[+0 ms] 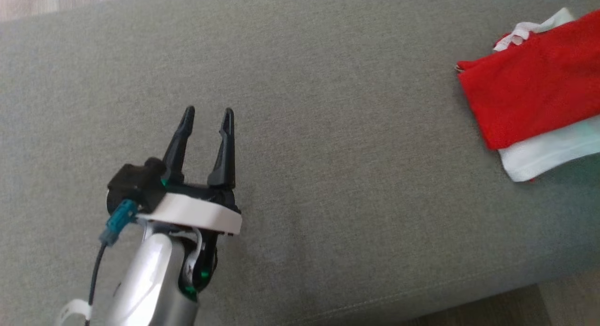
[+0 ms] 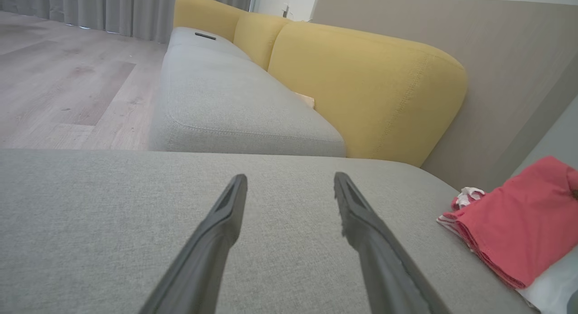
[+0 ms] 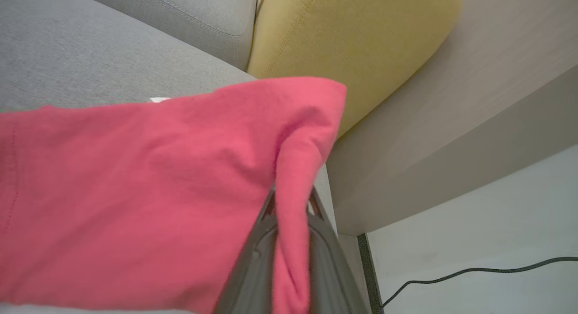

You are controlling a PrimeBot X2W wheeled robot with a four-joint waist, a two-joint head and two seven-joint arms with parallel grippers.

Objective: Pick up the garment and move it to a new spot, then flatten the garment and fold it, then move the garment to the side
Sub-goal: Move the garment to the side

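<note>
My right claw (image 3: 291,202) is pinched shut on a fold of the red garment (image 3: 135,192). Left claw (image 1: 207,111) is wide open, empty, ~9 o'clock in head view. Garment looks folded, lying at 2 o'clock on the sofa seat (image 1: 328,129). Imo just the side move left. Wrist cam gives the pinch, head cam the white layer (image 1: 553,150) underneath.

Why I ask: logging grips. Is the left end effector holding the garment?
No, the left end effector stands open over the grey cushion, apart from the red garment.
</note>
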